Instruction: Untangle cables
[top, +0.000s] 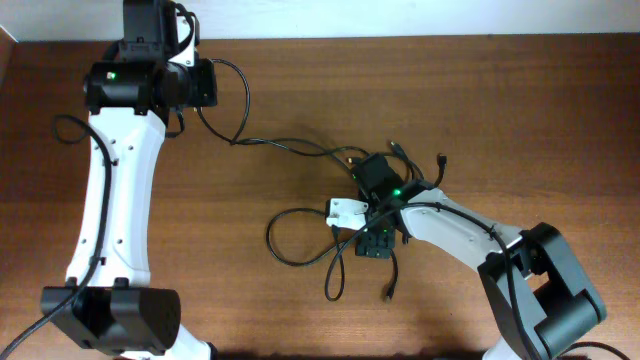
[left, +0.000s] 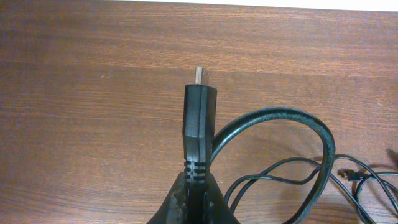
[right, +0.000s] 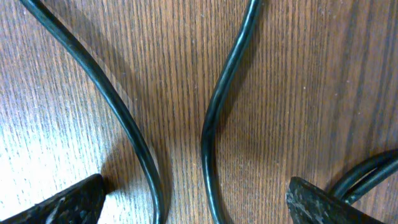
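The cables (top: 305, 240) are thin black cords lying in loose loops at the table's middle, with small plugs (top: 441, 160) at the far right and one (top: 387, 293) at the front. My left gripper (top: 213, 82), at the far left, is shut on a black plug with a metal tip (left: 199, 118). The plug's cord (left: 292, 118) curves back toward the tangle. My right gripper (top: 368, 215) is low over the tangle and open. Two cord strands (right: 211, 124) run on the wood between its spread fingers (right: 196, 208), touching neither.
The wooden table (top: 520, 100) runs to a pale wall edge at the back. The white left arm (top: 115, 200) spans the left side, and its base (top: 110, 315) stands at the front left. The right arm's base (top: 545, 290) is at the front right.
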